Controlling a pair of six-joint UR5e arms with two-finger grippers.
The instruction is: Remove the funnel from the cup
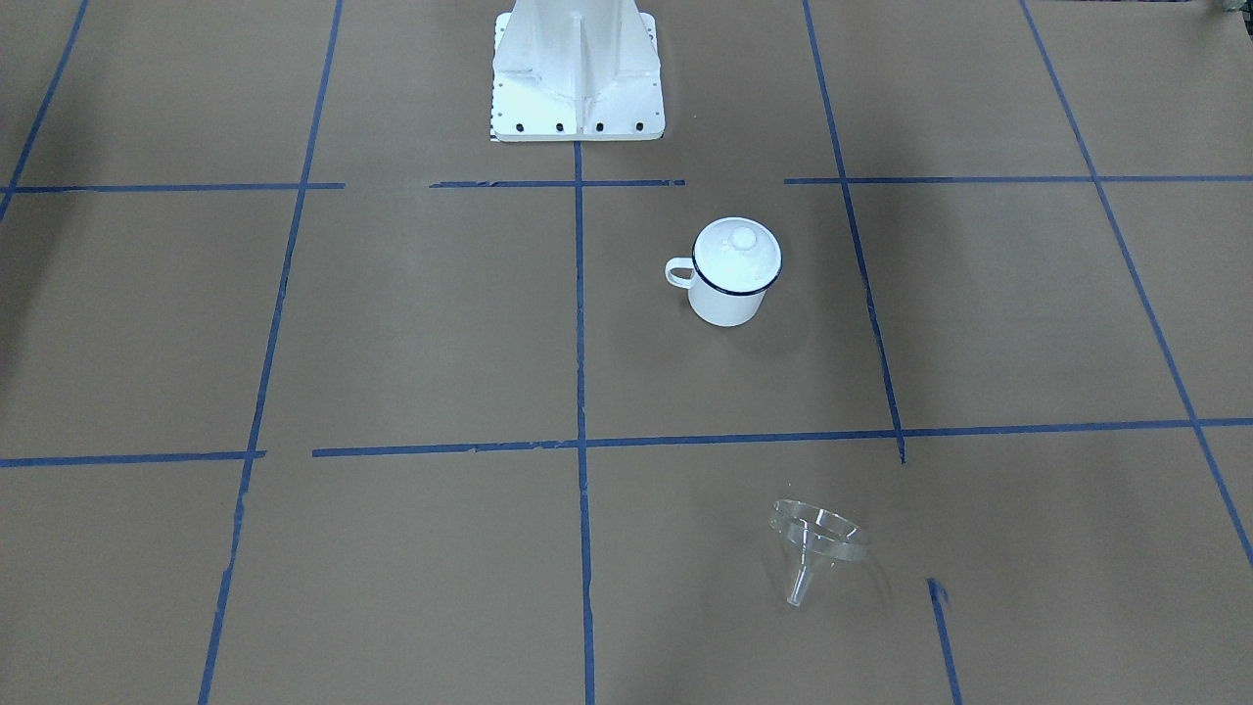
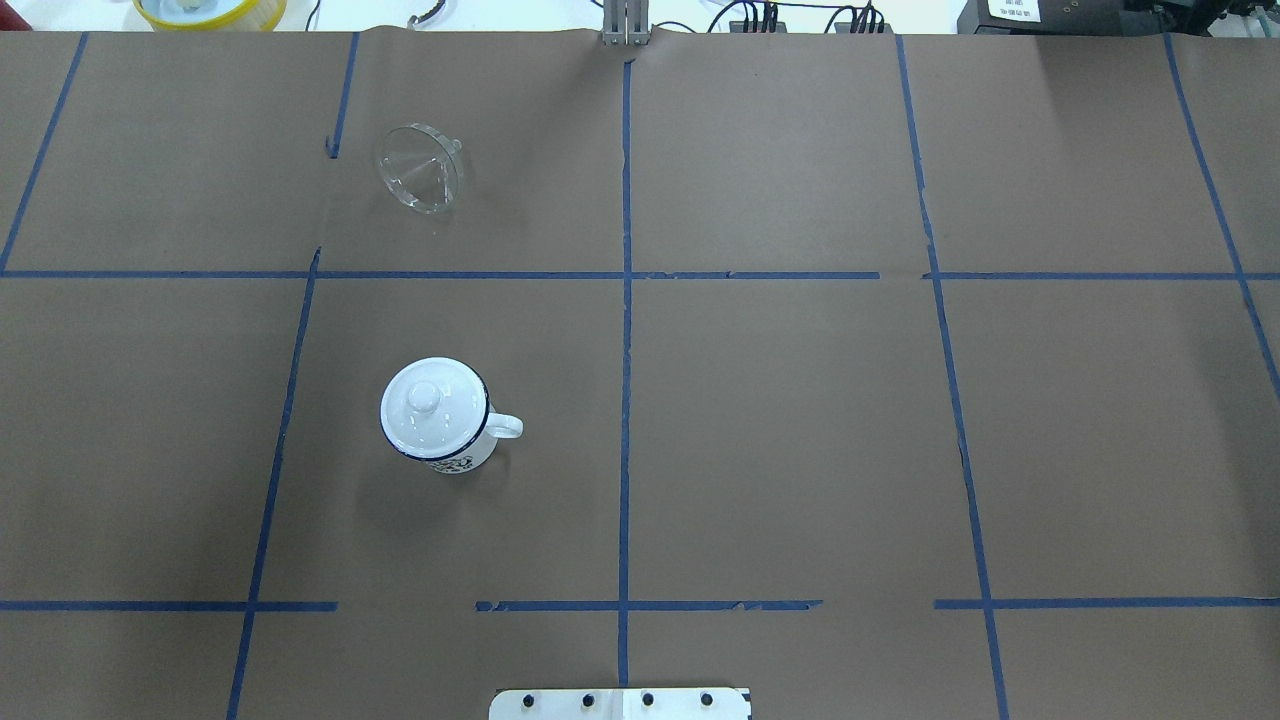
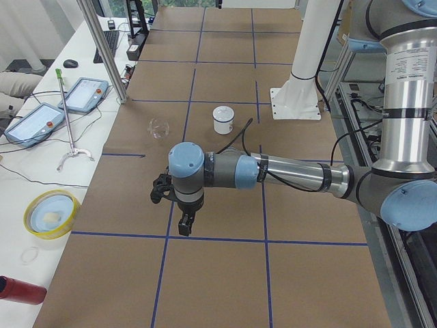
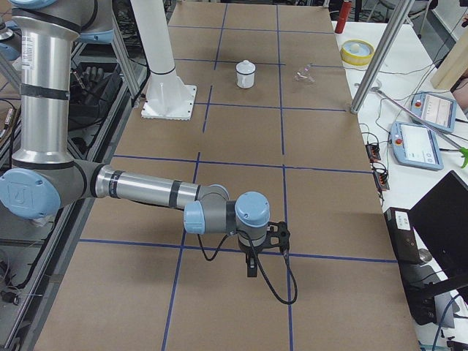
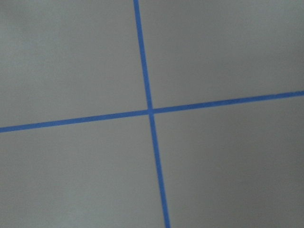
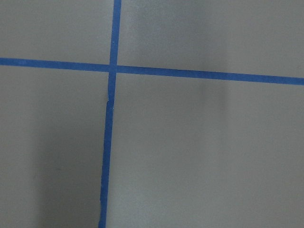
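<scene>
**Funnel is out of the cup: the task looks done.**
You see the funnel (image 2: 420, 170) lying on its side on the table (image 2: 800, 450), well apart from the cup (image 1: 726, 304), which stands upright with a white lid (image 1: 737, 250) on top. The left gripper (image 3: 183, 220) and the right gripper (image 4: 251, 263) hang over bare table, far from both. Whether their jaws are released or clenched, you cannot tell from these side views.
</scene>
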